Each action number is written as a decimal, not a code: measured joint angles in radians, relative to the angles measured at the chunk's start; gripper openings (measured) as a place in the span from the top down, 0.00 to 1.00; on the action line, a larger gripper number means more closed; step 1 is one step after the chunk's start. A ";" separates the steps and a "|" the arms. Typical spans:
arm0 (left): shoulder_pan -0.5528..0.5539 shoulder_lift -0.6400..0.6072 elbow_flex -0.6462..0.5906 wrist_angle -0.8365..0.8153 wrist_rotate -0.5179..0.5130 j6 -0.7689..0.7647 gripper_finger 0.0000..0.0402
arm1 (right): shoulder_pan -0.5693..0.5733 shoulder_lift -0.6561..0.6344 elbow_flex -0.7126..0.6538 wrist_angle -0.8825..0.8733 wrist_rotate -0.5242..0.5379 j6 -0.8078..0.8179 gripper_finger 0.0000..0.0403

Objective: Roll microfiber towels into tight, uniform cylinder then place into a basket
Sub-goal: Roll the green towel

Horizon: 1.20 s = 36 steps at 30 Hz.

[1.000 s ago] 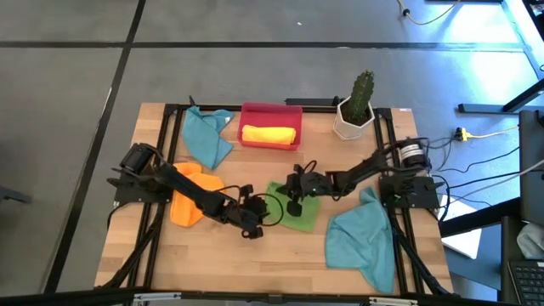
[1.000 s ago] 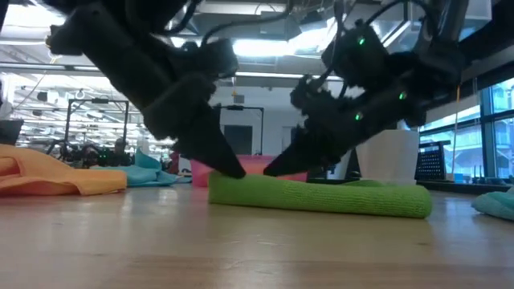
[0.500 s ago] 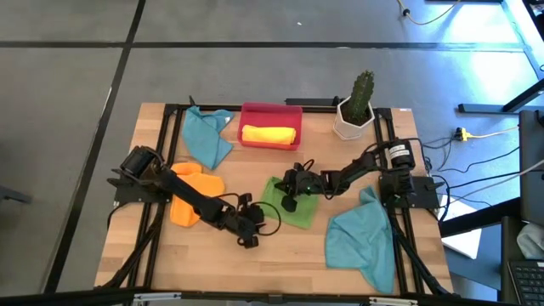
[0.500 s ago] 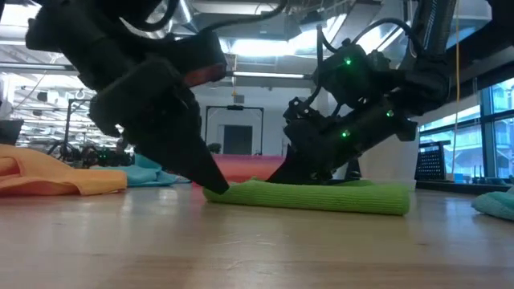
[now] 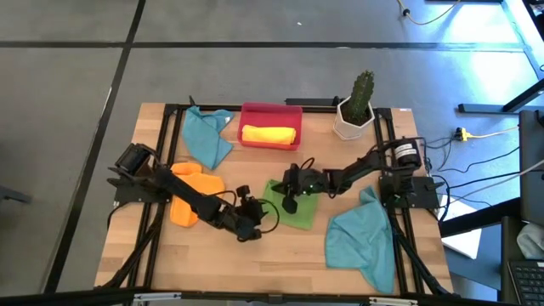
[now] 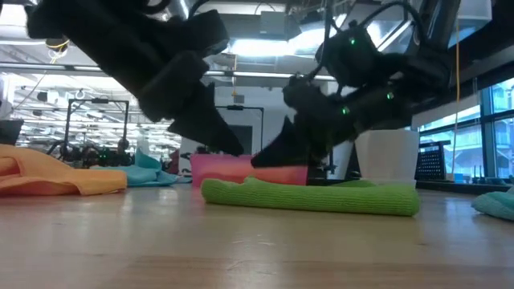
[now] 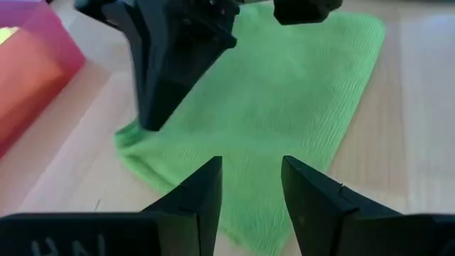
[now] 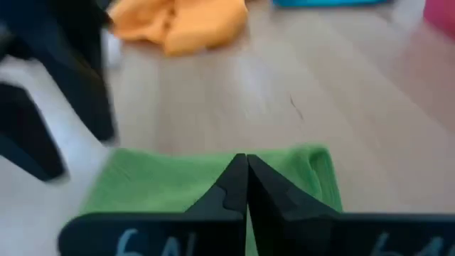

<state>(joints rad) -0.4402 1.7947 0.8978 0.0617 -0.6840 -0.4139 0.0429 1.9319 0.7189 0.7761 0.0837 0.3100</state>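
Lying flat at frame centre in the high view, green towel is partly folded; left gripper hangs just off its left edge, fingers parted narrowly, holding nothing. Right gripper sits above the towel's left part, fingers pressed together, empty. 1 rolled yellow towel lies in the red basket, upper centre.

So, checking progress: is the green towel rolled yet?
Not yet. The green towel lies flat, folded over, one rolled-looking edge toward the low camera. Both grippers are above it.
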 joint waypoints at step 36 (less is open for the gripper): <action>-0.006 0.097 -0.025 0.003 0.042 -0.155 0.66 | -0.055 0.090 0.091 -0.129 0.171 -0.004 0.98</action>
<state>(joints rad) -0.4463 1.8915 0.8726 0.0643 -0.6422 -0.5688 -0.0118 2.0220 0.8097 0.6474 0.2549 0.3062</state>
